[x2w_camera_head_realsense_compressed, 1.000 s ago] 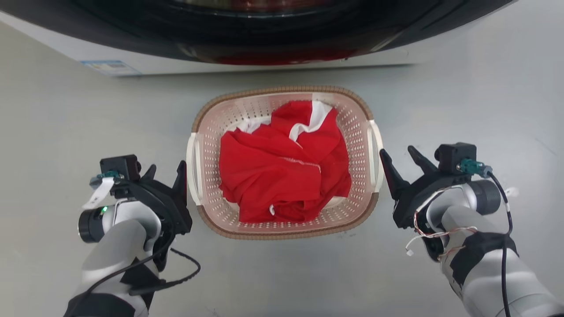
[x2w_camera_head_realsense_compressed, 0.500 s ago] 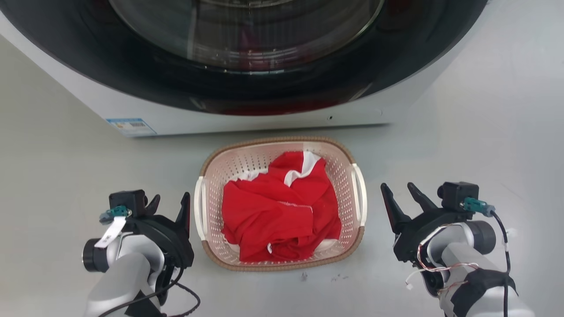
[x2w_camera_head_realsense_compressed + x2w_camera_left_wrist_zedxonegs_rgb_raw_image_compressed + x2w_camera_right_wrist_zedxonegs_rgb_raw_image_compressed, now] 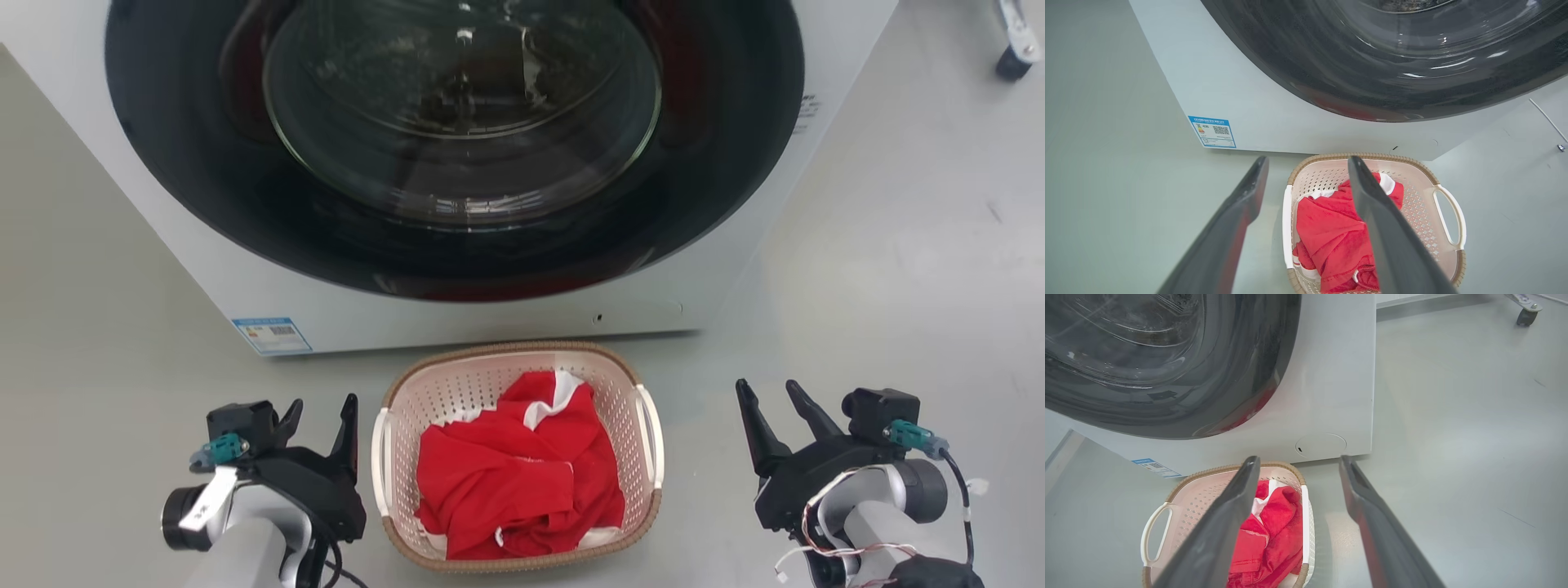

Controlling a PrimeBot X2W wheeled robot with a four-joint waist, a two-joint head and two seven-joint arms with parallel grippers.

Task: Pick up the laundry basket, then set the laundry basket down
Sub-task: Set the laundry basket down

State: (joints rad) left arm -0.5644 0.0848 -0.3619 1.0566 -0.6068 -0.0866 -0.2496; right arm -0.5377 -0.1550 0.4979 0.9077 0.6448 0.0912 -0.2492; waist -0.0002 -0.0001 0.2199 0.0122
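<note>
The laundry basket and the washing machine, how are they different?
The laundry basket is much smaller than the washing machine. The basket is cream-pink with holes and a brown rim; the machine is white with a big dark round door. The basket is open on top with red clothes inside; the machine's door looks shut. Both stand on the grey floor.

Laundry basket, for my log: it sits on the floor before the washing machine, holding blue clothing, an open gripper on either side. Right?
No: the clothing in the laundry basket is red with white trim, not blue, as the head view shows. The rest holds.
</note>
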